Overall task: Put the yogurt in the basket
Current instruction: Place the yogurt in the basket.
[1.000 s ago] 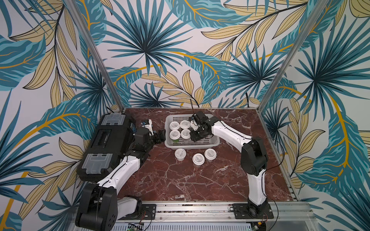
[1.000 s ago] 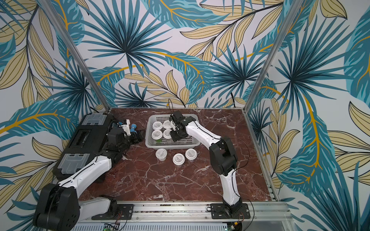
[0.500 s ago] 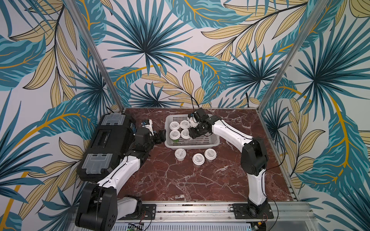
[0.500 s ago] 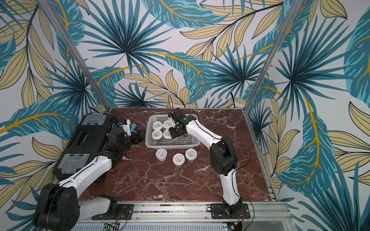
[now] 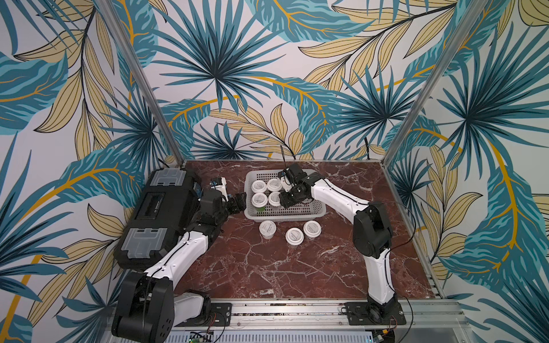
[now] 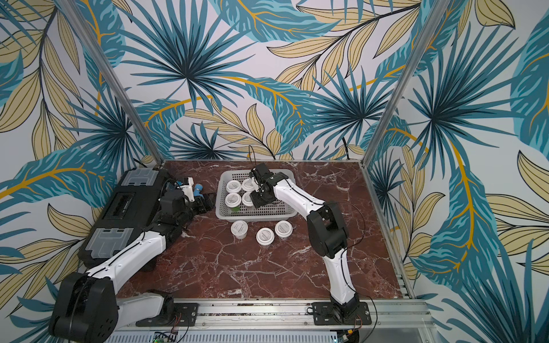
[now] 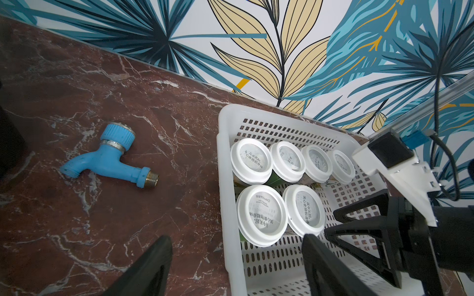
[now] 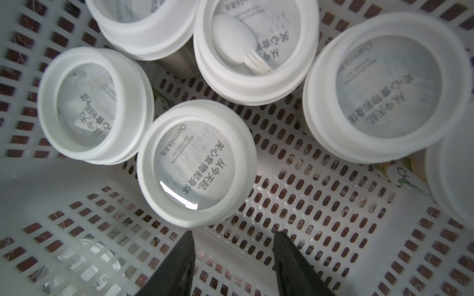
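The pale perforated basket (image 5: 284, 216) (image 6: 255, 216) stands at the back middle of the table. It holds several yogurt cups (image 5: 259, 186) (image 7: 261, 214) with white printed lids. My right gripper (image 5: 284, 203) (image 8: 233, 239) hangs inside the basket, open and empty. The nearest cup (image 8: 196, 164) sits just beyond its fingertips. Three more yogurt cups (image 5: 267, 228) (image 5: 294, 236) (image 5: 312, 229) stand on the table in front of the basket. My left gripper (image 5: 237, 203) (image 7: 237, 256) is open, held above the table just left of the basket.
A large black toolbox (image 5: 160, 213) lies along the left edge. A small blue tap fitting (image 7: 107, 159) (image 6: 197, 188) lies between toolbox and basket. The near half of the marble table (image 5: 267, 267) is bare. Walls close in the back and both sides.
My right gripper has shifted slightly inside the basket. The cups, the basket and the left arm have not moved.
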Controlling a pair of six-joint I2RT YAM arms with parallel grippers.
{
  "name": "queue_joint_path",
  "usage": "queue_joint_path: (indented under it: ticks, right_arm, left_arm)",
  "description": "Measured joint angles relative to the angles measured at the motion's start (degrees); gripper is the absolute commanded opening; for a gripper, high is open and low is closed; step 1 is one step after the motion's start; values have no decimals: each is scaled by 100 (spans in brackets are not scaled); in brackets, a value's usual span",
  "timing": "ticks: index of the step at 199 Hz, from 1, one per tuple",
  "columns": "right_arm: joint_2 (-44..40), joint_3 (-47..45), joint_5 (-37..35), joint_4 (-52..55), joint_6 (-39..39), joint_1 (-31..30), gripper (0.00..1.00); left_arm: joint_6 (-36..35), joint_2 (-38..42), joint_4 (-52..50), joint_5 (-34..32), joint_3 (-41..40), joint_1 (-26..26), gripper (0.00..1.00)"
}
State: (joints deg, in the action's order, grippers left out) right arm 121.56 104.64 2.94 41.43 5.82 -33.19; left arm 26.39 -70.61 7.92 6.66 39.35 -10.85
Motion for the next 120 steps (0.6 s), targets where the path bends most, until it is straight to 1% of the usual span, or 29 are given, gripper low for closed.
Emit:
queue_joint_path:
  ticks: [48, 120]
  right_arm:
    - [160, 151, 39, -7, 2, -2, 55]
    - [184, 76, 48, -13, 0, -2, 55]
  left_arm:
    - [-4, -24, -2, -2, 0, -22, 83]
    - [-26, -24, -4, -22, 0, -39, 83]
